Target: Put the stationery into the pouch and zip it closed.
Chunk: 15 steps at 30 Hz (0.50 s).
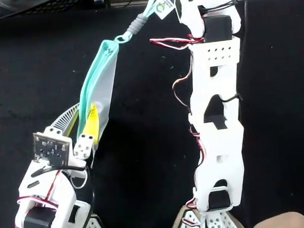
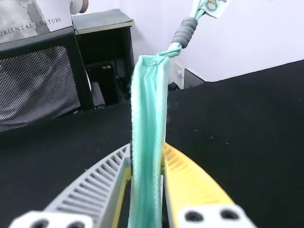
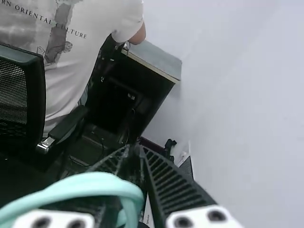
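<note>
Here we see the teal pouch (image 1: pixel 101 91) pulled tight over the left half of the black table (image 1: pixel 276 111). Its long side runs from the near edge toward the far edge, leaning a little to the right. The end with the zip pull points to the far edge. The left gripper (image 1: pixel 83 126) pinches the near end between its grey and yellow fingers. The right gripper (image 3: pixel 136 152), at the far edge, has its fingers pressed together on the teal strap (image 1: pixel 148 11) of the zip pull. Behind the table we see a white wall (image 2: pixel 256 38), a black mesh chair (image 2: pixel 38 80) and a black cabinet (image 2: pixel 104 52).
</note>
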{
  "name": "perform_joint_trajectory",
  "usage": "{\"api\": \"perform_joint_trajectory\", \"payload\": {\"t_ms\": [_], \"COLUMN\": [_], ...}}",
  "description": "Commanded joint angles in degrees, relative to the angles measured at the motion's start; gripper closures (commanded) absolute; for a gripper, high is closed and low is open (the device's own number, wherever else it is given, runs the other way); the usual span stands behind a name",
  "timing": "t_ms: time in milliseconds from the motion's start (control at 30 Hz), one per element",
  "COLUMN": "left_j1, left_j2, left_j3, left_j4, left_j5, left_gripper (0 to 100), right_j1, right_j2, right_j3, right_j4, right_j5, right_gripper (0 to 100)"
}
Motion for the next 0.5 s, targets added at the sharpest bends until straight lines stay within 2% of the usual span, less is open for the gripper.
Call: {"api": "perform_joint_trajectory", "payload": {"t_ms": [0,133,467], "left_j1": [-0.57,-0.57,-0.13], "left_j2": [-0.53,-0.62,-0.62], "left_j3": [-4.88,-5.14,-5.05], "left_j4": [-1.76,-1.76,-1.85], "left_j5": [3.08,4.48,5.19], "left_gripper": [89,85,85], "right_j1": [-0.79,-0.88,-0.88], "right_j2": [-1.01,-1.01,-1.01], "right_j3": [-2.86,-2.86,-2.51], "right_j4": [0.18,0.97,0.97], "right_j5": [0.44,0.44,0.44], "right_gripper": [98.6,98.6,98.6]}}
